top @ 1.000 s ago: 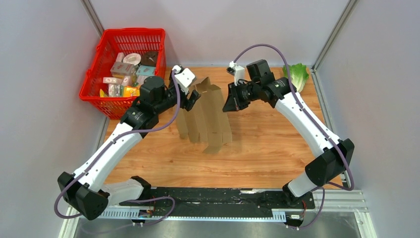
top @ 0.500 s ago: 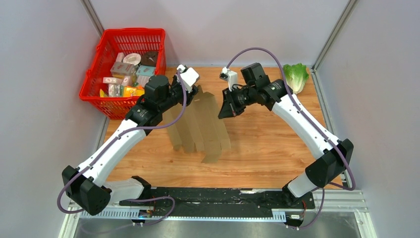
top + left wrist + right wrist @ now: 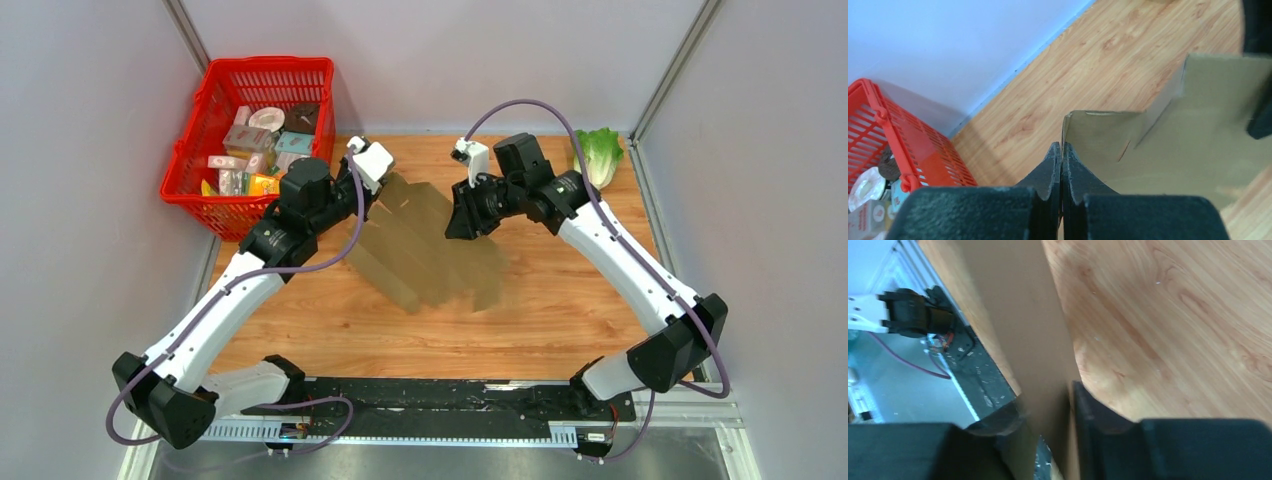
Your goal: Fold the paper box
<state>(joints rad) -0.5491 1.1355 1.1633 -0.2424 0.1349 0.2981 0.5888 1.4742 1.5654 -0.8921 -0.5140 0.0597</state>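
The paper box [image 3: 430, 250] is a flat brown cardboard sheet with flaps, held slanting above the wooden table between my two arms. My left gripper [image 3: 383, 190] is at its far left corner. In the left wrist view the left gripper [image 3: 1061, 147] is shut, and the paper box [image 3: 1173, 145] has its edge pinched between the fingertips. My right gripper [image 3: 458, 218] is at the sheet's far right edge. In the right wrist view the right gripper [image 3: 1045, 402] has its jaws apart, and the paper box [image 3: 1023, 325] runs loosely between them.
A red basket [image 3: 270, 62] of small printed packages stands at the back left, close to my left arm. A green lettuce [image 3: 600, 152] lies at the back right corner. Grey walls close in both sides, and a black rail [image 3: 450, 395] runs along the near edge.
My left gripper has closed on the sheet's corner. The right gripper's jaws have come apart. The sheet has swung from hanging steeply to lying flatter, spread toward the right.
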